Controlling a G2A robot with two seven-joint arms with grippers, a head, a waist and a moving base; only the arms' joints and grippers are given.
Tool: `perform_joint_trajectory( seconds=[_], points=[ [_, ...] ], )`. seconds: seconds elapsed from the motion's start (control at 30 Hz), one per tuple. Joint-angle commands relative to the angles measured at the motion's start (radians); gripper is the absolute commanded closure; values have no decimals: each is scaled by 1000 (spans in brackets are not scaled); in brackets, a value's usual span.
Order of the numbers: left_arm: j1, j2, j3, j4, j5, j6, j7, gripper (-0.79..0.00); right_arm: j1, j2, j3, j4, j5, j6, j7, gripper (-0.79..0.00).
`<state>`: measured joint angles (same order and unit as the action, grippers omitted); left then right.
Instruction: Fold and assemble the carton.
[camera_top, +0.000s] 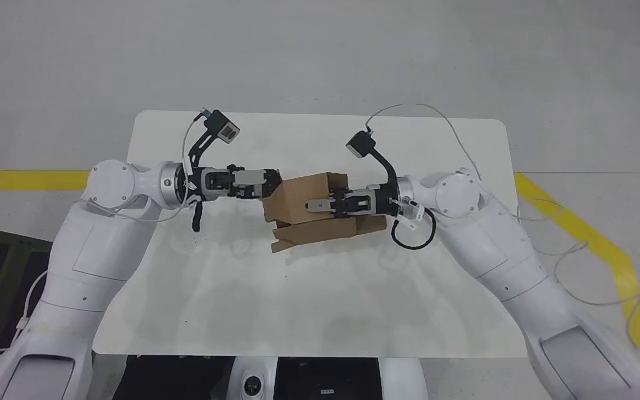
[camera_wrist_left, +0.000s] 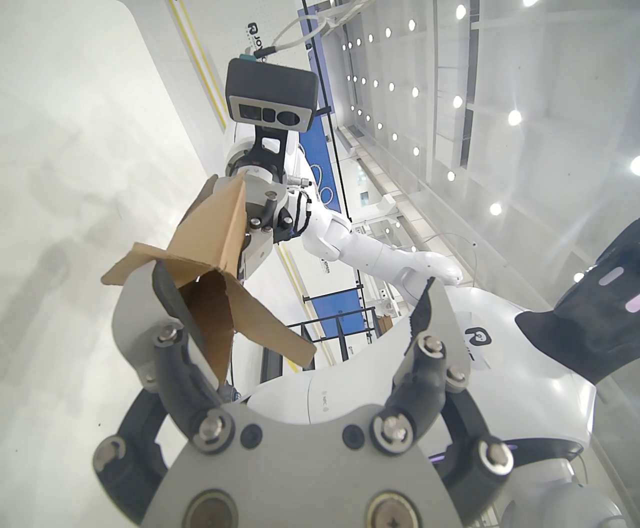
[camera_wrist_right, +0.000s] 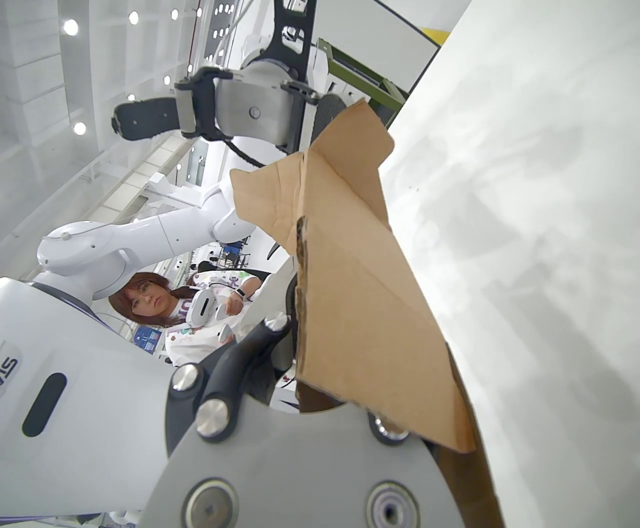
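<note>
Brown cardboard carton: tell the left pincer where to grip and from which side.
Best the loose flap at the brown cardboard carton's left end, taken edge-on from the left: it juts between the left pincer's open jaws, and the right pincer holds the other end.

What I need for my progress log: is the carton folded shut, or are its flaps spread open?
Spread open. The carton shows flaps splaying outward in different directions at its end, none folded flat across the opening.
</note>
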<state>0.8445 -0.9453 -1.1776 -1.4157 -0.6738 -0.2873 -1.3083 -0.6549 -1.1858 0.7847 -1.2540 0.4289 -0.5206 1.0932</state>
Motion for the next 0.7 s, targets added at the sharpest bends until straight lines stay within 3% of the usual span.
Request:
perform_joint_trajectory(
  seconds=[0.0,0.67],
  points=[
    [-1,0,-2,2,0,1,-2,-785,4,-4,-5,4,9,2,18,0],
    [-5,-9,-8,-13,-31,-18,-44,-785,46,-52,-51,86,120,-19,141,0]
  ],
)
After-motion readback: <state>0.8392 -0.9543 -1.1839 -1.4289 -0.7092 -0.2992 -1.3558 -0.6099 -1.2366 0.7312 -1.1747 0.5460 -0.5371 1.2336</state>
